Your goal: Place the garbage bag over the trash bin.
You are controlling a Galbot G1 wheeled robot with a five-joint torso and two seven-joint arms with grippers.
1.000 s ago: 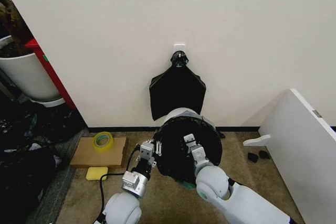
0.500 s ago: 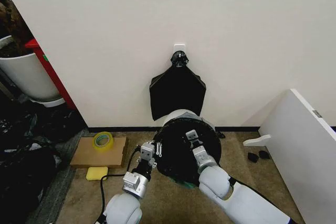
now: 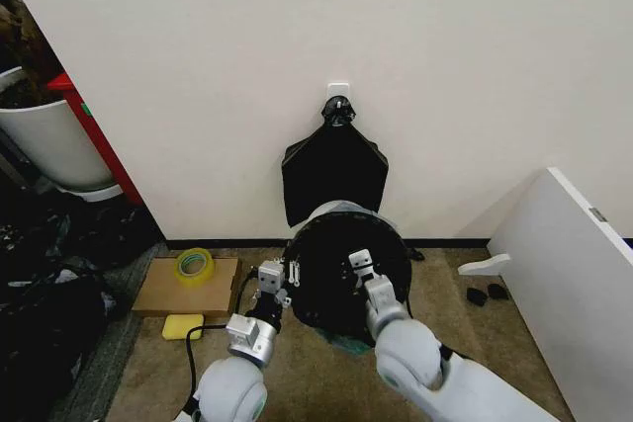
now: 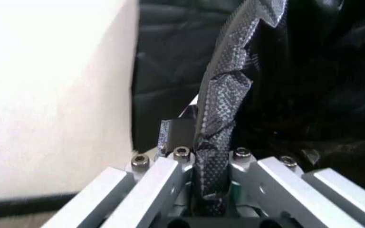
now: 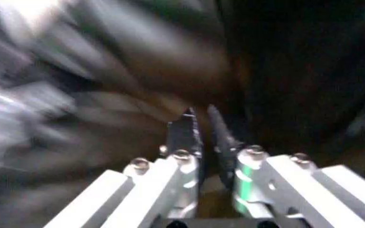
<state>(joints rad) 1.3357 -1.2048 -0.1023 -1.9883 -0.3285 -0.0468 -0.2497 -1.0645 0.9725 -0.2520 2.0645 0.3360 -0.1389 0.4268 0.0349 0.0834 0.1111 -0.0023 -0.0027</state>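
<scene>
The left gripper had moved slightly left and the right gripper had risen: left gripper (image 3: 280,279) clamped one garbage bag (image 3: 331,274) edge, right gripper (image 3: 360,264) nearly closed inside it, bag lining one trash bin (image 3: 341,211) by the wall.

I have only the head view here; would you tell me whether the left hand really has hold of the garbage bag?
Observer: Yes. In the left wrist view the left hand is shut on a fold of the garbage bag, which rises from between its fingers.
Operator: Thank you. What lies to either side of that fold?
Observer: The pale wall on one side, more dark bag film on the other.
Operator: And the right hand?
Observer: Its wrist view has the right hand close up against dark bag film.
</scene>
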